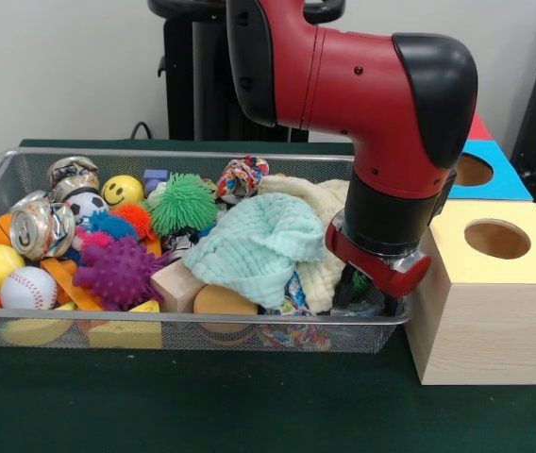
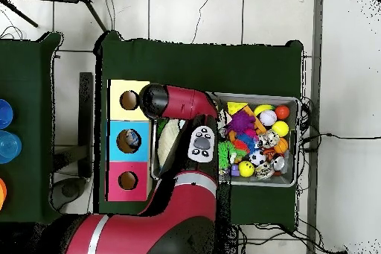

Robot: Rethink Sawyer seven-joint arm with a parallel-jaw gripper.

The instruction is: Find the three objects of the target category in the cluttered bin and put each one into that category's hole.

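Claw (image 1: pixel 374 286): sunk in bin (image 1: pixel 202 157) at the boxes' end, beside cloths (image 1: pixel 259 247); grip state indiscernible.

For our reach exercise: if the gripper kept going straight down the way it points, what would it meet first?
The gripper points down into the bin's end nearest the yellow-topped box. It would probably first meet the small dark-green item at its tips, beside the cream cloth; depth is unclear.
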